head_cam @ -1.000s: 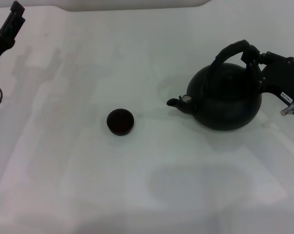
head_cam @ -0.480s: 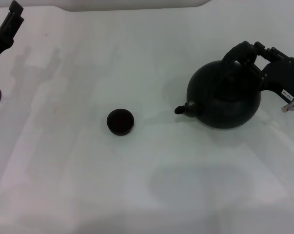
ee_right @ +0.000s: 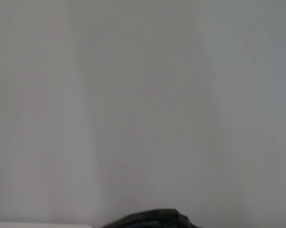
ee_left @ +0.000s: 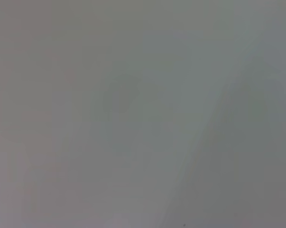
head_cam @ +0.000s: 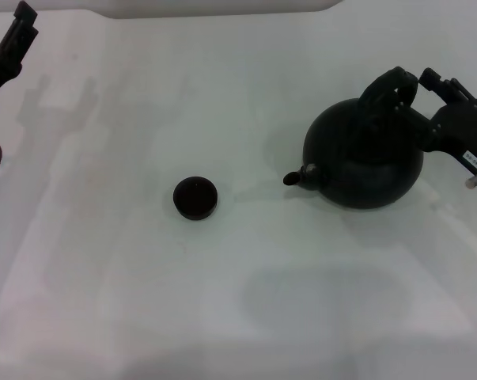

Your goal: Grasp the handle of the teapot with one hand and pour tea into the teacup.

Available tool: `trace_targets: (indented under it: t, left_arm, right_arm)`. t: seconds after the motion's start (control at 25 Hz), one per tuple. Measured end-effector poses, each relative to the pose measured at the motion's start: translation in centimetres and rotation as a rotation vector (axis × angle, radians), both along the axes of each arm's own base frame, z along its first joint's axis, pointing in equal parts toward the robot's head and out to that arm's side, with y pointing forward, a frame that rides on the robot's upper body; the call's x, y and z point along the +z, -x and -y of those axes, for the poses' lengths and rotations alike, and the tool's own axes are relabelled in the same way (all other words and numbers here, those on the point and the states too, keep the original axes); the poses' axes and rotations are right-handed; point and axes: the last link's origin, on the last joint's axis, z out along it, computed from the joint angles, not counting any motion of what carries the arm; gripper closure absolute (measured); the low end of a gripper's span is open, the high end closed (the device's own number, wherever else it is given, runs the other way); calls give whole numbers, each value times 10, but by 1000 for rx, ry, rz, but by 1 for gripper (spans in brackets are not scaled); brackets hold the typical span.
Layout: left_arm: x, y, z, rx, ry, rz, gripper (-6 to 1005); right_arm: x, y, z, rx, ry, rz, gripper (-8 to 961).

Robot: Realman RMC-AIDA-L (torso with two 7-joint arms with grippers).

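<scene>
The matte-black teapot (head_cam: 363, 158) stands at the right of the white table, its short spout (head_cam: 292, 178) pointing left toward the teacup (head_cam: 195, 198). The teacup is small, black and round, and sits alone near the table's middle. The arched handle (head_cam: 384, 85) rises over the teapot's far right side. My right gripper (head_cam: 418, 83) is opening at the handle on the right. My left gripper (head_cam: 9, 32) is parked open at the far left corner. A dark edge (ee_right: 152, 219) in the right wrist view is too little to name.
The white table (head_cam: 238, 301) stretches bare between teacup and teapot and toward the near edge. A pale raised edge (head_cam: 214, 6) runs along the back. The left wrist view shows only blank surface.
The teapot tipped and turned in my right gripper, its spout dropping and swinging a little right and toward me. The gripper opened. The teacup and left arm stayed still.
</scene>
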Motion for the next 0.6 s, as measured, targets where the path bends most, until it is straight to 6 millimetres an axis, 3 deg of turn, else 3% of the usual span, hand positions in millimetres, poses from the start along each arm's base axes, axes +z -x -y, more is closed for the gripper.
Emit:
trace_targets:
  t: [0.08, 0.48, 0.6]
  left_arm:
    - [0, 0, 0, 1, 0, 0, 137]
    - [-2, 0, 0, -1, 7, -2, 137]
    - [-2, 0, 0, 5, 7, -2, 137]
  right_arm:
    - [2, 0, 5, 10, -8, -9, 107]
    - [15, -16, 33, 18, -103, 29, 99]
    - [25, -23, 33, -2, -192, 86, 102]
